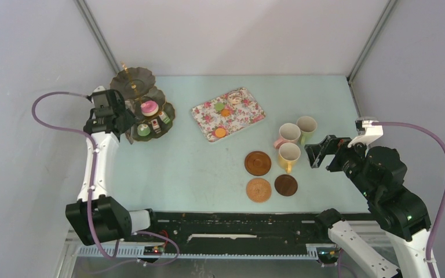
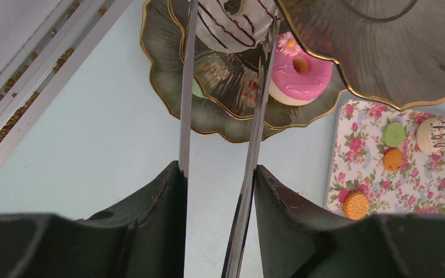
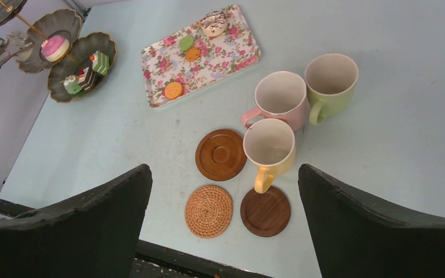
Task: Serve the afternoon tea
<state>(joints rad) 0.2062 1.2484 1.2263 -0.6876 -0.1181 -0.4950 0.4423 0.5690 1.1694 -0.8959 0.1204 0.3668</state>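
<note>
My left gripper (image 1: 116, 113) (image 2: 219, 174) is shut on the long metal tongs (image 2: 186, 87), which reach into the dark scalloped three-tier stand (image 1: 133, 84) (image 2: 162, 69). A white chocolate-striped doughnut (image 2: 232, 29) sits between the tong blades over a tier. A pink doughnut (image 2: 298, 72) lies on the tier beside it, and small green cakes (image 3: 87, 75) rest on the lowest tier. My right gripper (image 1: 318, 152) (image 3: 225, 174) hangs open, just right of the yellow mug (image 1: 289, 154). The pink mug (image 1: 288, 134) and green mug (image 1: 306, 125) stand behind it. Three round coasters (image 1: 258, 163) (image 1: 259, 189) (image 1: 285, 185) lie bare.
The flowered tray (image 1: 249, 113) lies mid-table with a white doughnut (image 1: 233, 97), a green macaron (image 2: 393, 134), an orange macaron (image 2: 392, 158) and a biscuit (image 2: 356, 205) on it. Walls close in at the left and the back.
</note>
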